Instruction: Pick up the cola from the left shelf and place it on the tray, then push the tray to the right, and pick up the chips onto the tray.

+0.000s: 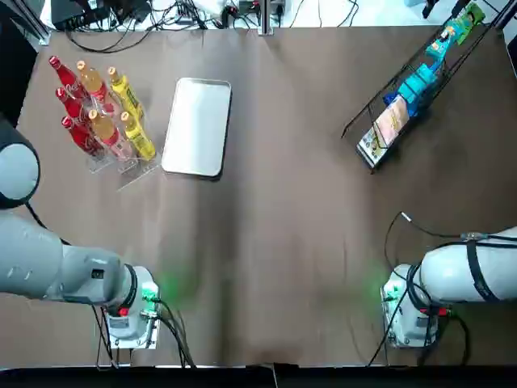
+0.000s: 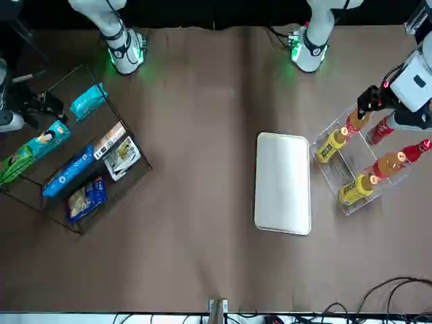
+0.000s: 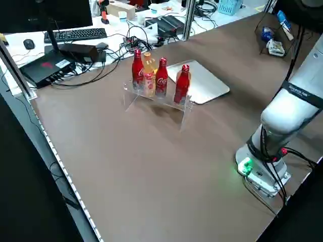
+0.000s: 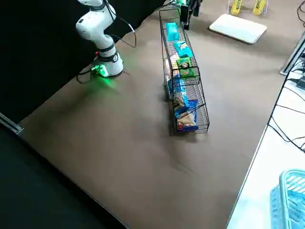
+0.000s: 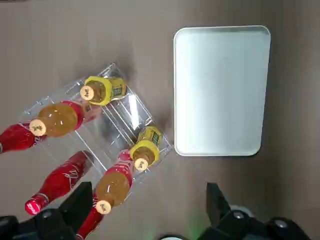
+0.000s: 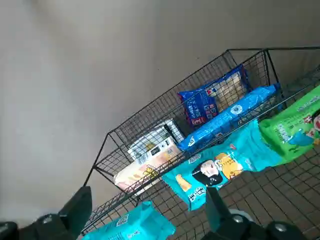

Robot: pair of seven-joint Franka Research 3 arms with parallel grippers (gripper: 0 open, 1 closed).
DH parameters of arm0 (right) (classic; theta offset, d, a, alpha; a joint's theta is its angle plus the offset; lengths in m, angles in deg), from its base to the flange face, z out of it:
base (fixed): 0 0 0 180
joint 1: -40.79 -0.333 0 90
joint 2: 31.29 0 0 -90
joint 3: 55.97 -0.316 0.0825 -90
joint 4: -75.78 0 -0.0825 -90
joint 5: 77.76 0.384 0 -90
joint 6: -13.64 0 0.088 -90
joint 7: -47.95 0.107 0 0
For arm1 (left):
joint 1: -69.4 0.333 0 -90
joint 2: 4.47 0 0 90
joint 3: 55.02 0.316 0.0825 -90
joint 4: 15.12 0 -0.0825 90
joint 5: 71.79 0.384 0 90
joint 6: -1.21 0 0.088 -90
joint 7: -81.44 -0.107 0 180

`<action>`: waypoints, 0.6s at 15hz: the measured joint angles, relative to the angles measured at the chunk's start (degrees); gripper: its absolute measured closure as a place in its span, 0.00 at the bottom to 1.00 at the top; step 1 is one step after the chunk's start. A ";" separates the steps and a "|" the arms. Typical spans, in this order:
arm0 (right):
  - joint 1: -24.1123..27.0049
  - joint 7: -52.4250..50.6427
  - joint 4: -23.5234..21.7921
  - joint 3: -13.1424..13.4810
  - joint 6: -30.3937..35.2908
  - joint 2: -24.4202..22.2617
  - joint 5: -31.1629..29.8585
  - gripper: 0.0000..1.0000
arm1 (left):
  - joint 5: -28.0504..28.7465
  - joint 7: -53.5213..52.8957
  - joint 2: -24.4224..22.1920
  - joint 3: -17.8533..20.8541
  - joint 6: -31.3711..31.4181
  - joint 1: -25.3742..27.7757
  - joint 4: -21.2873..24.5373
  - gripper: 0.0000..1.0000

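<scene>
Currently: left gripper (image 5: 149, 212) released, hovering above cola (image 5: 60, 179) in clear shelf (image 5: 117, 117), tray (image 5: 218, 90) just beside. Right gripper (image 6: 147, 215) spread, seemingly high over chips rack (image 6: 150, 117).

Left wrist view: one cola bottle (image 5: 14, 138) cut by the edge | right wrist view: green snack bag (image 6: 294, 126) cut by the edge

Colas (image 1: 71, 107) racked upright, tray (image 1: 196, 125) beside, chips (image 1: 417, 84) shelved
</scene>
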 joint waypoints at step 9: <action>-0.07 -0.25 0.00 -0.26 -1.14 0.01 -0.07 0.00 | 0.00 -2.17 0.02 0.38 -0.09 2.45 2.19 0.00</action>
